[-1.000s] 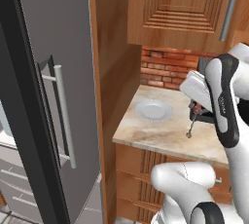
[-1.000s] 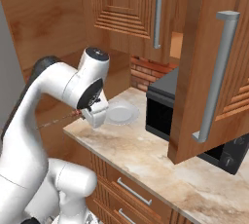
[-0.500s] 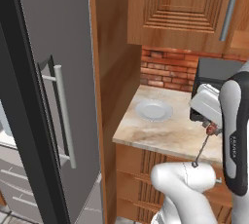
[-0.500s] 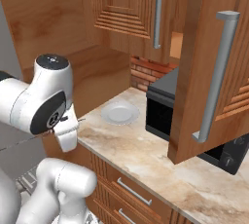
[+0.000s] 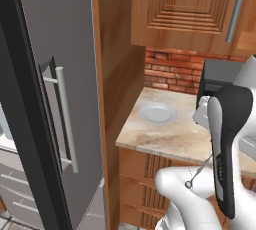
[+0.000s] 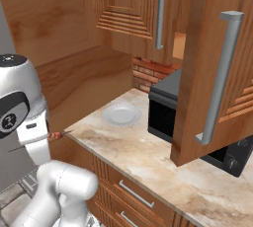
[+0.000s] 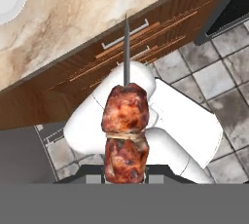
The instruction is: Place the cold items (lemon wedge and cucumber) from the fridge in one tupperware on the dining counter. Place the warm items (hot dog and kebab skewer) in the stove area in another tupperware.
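The kebab skewer [image 7: 125, 135] is off the worktop [image 5: 165, 136] and riding in the air above the cabinet drawers and the tiled floor, with 2 browned meat chunks stacked right at the bottom of the hand view and the bare stick pointing away from them. The risk from here is a slip: the stick is thin and the chunks carry the weight, so a quick swing of the arm could let it pivot or slide out and drop to the floor. The long tip also sticks well out, and in the right base view it pokes from beside the white arm toward the worktop edge, so a tight turn could knock it on the cabinets or the fridge [image 5: 55, 99] door. The tool [image 7: 125, 177] sits narrowly parted and clamped on the skewer, probably on the meat end, though the fingers are mostly hidden behind the chunks.
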{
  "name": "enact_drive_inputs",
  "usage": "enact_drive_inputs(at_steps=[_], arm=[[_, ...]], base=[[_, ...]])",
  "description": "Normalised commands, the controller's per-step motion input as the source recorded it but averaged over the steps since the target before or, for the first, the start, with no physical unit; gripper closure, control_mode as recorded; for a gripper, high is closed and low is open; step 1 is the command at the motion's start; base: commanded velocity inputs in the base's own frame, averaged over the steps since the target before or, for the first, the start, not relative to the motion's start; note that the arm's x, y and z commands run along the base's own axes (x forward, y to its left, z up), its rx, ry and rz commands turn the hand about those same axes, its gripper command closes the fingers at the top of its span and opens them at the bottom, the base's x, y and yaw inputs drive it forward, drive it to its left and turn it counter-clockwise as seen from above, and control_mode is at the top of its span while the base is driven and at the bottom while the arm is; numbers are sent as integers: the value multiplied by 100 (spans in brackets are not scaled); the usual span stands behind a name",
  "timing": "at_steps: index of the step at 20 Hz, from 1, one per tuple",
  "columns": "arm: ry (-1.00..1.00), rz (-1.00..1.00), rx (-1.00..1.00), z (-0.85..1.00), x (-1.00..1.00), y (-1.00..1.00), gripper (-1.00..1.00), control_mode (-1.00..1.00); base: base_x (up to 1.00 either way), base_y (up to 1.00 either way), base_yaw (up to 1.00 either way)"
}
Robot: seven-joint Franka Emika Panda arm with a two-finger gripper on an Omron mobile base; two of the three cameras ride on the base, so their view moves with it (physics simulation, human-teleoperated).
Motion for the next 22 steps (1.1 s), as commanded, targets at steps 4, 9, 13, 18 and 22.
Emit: enact_drive_inputs(at_steps=[4,9,13,18,22], arm=[[4,-11,10,17,-23,13,100,-100],[-5,0,14,2,-31,2,100,-100],[0,3,0,0,-2,4,100,-100],[0,0,0,0,-3,0,100,-100],[0,-5,0,0,-55,0,100,-100]], base=[[0,0,0],[0,0,0],[0,0,0],[0,0,0],[0,0,0]])
